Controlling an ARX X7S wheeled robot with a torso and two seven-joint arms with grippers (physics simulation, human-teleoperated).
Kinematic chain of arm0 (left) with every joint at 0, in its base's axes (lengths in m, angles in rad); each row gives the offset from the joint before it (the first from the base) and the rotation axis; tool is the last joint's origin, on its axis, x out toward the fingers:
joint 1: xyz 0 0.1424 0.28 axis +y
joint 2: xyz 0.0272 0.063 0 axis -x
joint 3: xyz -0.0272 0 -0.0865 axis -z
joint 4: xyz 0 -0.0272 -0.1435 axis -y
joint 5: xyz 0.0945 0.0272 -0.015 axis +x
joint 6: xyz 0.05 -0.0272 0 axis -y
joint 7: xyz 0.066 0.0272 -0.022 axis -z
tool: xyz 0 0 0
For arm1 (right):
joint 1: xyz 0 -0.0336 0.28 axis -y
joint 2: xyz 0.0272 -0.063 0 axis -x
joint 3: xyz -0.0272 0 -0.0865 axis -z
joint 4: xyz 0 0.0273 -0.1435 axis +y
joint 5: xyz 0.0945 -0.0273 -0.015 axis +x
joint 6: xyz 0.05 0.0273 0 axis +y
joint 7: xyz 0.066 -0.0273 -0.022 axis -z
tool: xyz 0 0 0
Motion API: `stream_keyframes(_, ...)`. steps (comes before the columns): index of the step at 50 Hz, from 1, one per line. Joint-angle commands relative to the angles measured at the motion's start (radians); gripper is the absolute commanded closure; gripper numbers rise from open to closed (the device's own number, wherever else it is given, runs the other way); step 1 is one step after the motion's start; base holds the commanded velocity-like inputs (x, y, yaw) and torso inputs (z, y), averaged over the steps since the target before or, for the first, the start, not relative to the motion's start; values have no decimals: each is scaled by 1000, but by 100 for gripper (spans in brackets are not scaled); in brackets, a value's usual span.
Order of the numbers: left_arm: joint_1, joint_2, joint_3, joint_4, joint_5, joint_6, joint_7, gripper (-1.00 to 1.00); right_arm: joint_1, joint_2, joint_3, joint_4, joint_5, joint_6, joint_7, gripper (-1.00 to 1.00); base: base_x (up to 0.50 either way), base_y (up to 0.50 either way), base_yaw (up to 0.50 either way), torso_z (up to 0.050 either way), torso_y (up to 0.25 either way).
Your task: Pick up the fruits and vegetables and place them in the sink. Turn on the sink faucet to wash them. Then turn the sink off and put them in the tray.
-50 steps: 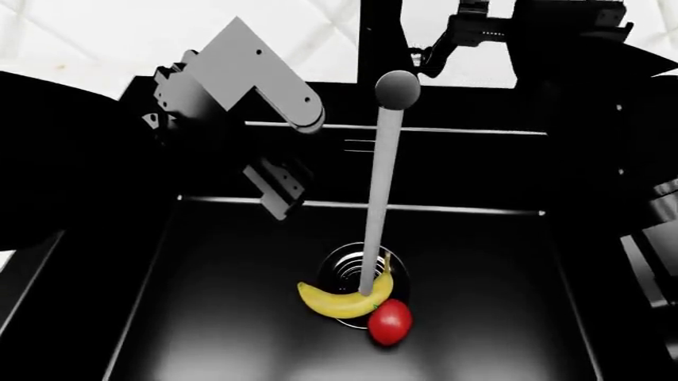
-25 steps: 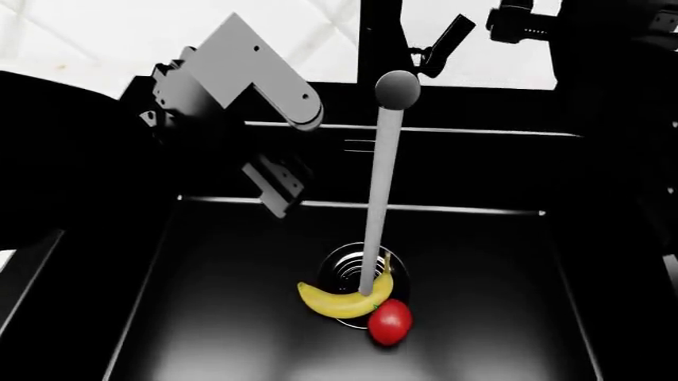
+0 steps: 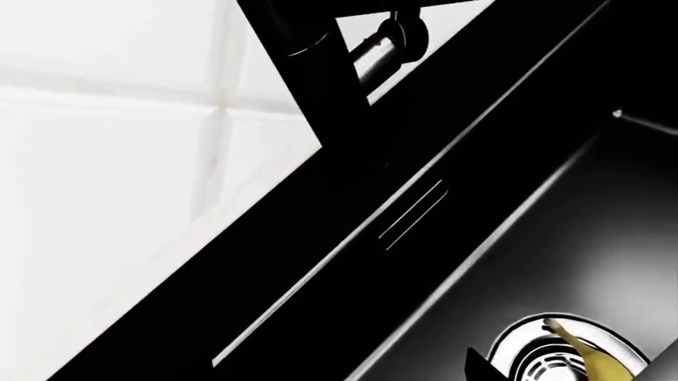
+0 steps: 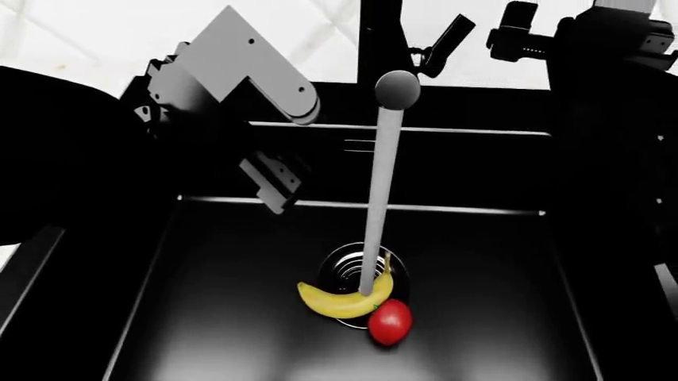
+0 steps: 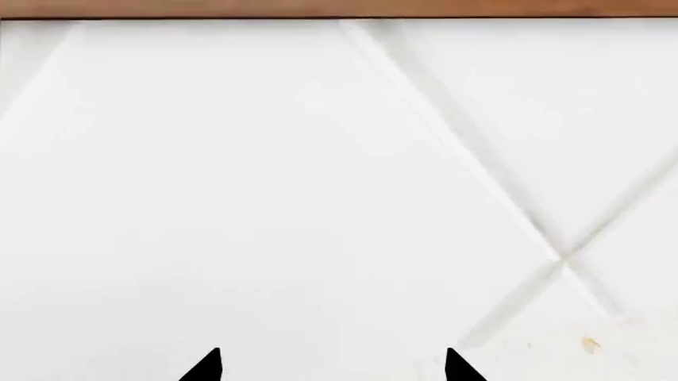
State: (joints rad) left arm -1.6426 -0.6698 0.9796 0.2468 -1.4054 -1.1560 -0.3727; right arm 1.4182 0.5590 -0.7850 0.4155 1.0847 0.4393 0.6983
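Currently the banana [image 4: 341,300] and tomato [image 4: 390,321] lie together on the sink [image 4: 212,317] floor, touching each other, the banana curled over the drain [image 4: 350,266]. A pale water stream [image 4: 379,198] falls from the faucet [image 4: 396,89] spout straight onto the banana, so washing is underway and the faucet is on. The lever handle [image 4: 449,36] sticks out to the side of the faucet column, angled up.

The right end effector [image 4: 506,38] sits near the lever, just beside it, not touching as far as the head view shows. The right wrist view shows only two dark fingertips [image 5: 203,368], spread apart, against the white tiled wall [image 5: 317,175], nothing between them: open, empty. The left end effector [image 4: 273,181] hangs over the sink's back edge, well apart from the fruit; whether it is open or closed cannot be told, and no object shows in it.

Likely next step: shut the water off.

Risks: the right end effector is above and off to the side of the lever, so closing could miss or only brush it. The wrist camera faces the wall, giving no view of the lever. A wet banana may slip in the later grasp. No tray visible.
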Motion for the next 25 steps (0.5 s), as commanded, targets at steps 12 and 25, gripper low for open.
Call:
stream_keyframes(12,4,2,6,-2,6,10,4,-100,-4,-55,-31,105,-39,-15,-43,-100,0,0,0,0,0)
stream_keyframes(25,1,4,7,-3,4,10,2,-100,-9,-84,-37,169,-54,-40,-76,-100,0,0,0,0,0)
